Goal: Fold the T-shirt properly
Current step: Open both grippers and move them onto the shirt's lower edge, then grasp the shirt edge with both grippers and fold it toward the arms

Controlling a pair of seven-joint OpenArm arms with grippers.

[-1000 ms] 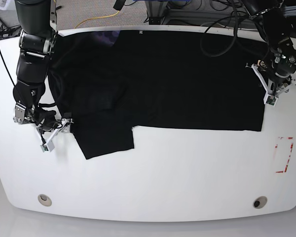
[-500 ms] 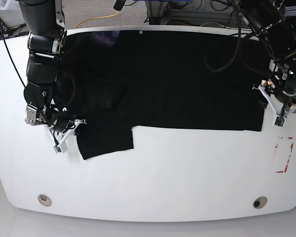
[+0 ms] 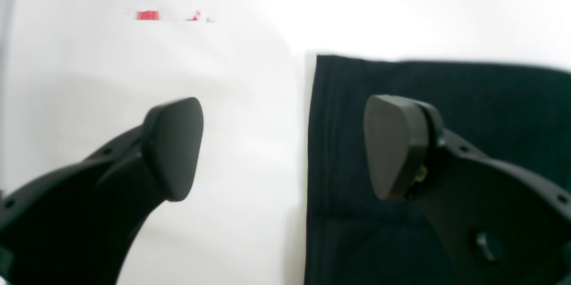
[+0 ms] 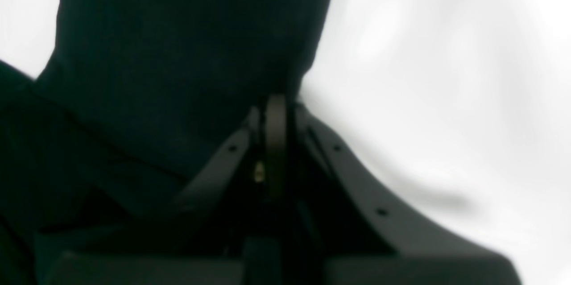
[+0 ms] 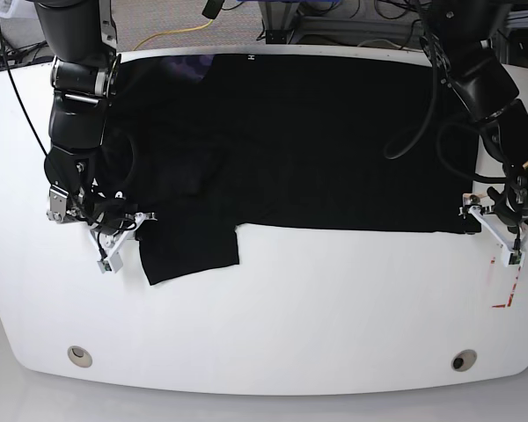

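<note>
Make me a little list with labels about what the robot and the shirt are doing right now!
shirt: black T-shirt spread flat on the white table, one sleeve sticking out toward the front
left gripper: open, one finger over the bare table, the other over the shirt's corner edge
right gripper: shut on the sleeve's edge
red marks: taped on the table near the left gripper
fold: not started yet

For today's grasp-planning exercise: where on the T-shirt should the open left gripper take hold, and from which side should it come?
Grip the T-shirt at its hem corner, which lies flat beside bare table. The left gripper already straddles that straight edge, jaws wide: one finger over table, the other over cloth. Probably lower from above and pinch across the edge.
</note>
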